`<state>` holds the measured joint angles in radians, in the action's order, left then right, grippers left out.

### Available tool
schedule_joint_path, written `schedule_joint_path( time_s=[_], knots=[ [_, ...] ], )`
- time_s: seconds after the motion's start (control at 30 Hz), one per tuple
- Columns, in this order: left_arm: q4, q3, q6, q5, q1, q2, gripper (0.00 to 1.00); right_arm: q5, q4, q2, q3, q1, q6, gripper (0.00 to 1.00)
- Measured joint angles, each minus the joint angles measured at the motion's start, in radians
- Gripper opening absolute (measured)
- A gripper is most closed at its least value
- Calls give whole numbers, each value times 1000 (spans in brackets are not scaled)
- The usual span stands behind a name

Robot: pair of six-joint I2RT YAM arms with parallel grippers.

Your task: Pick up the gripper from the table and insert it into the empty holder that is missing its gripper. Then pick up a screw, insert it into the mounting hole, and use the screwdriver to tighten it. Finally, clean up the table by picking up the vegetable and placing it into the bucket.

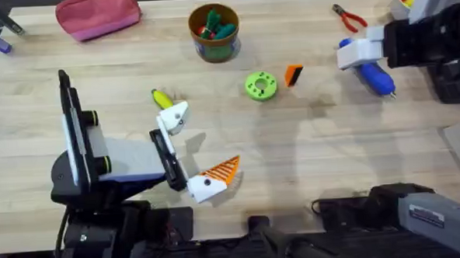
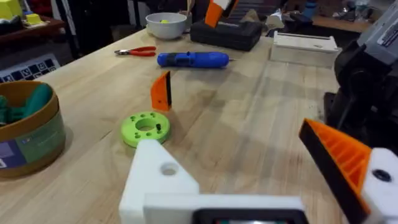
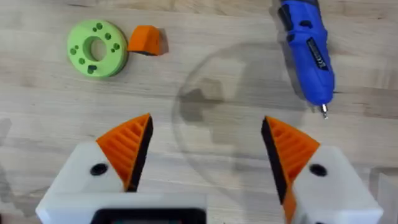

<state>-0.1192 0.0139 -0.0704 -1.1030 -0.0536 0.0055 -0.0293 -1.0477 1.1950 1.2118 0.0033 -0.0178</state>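
Loose orange wedge point(image 3: 144, 41) beside green disc point(image 3: 96, 48), well ahead of right gripper point(image 3: 205, 152) (wide open, empty).

The left gripper point(image 1: 198, 150) has white angular finger bases; one carries an orange ribbed wedge with a black edge, the other is bare, showing a round screw hole; the right gripper point(image 3: 205, 152) wears wedges on both white bases

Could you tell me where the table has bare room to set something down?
The widest free patch lies in front of the green ring and blue screwdriver, toward the near edge. It is crowded around the left gripper, where the yellow vegetable lies, and by the bucket.
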Motion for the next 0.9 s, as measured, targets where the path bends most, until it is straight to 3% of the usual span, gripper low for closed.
schedule_joint_path(
  time_s=[0.33, 0.5, 0.7, 0.9],
  knots=[
    [0, 0, 0, 0, 0, 0, 985, -99, 19, 0, 0, 9, 57, 994],
    [0, 0, 0, 0, 0, 0, 986, -70, 3, 18, 25, 91, 99, 994],
    [0, 0, 0, 0, 0, 0, 985, -7, -30, 162, 132, 221, 142, 994],
    [0, 0, 0, 0, 0, 0, 986, 11, -9, 350, 215, 252, 173, 994]
  ],
)
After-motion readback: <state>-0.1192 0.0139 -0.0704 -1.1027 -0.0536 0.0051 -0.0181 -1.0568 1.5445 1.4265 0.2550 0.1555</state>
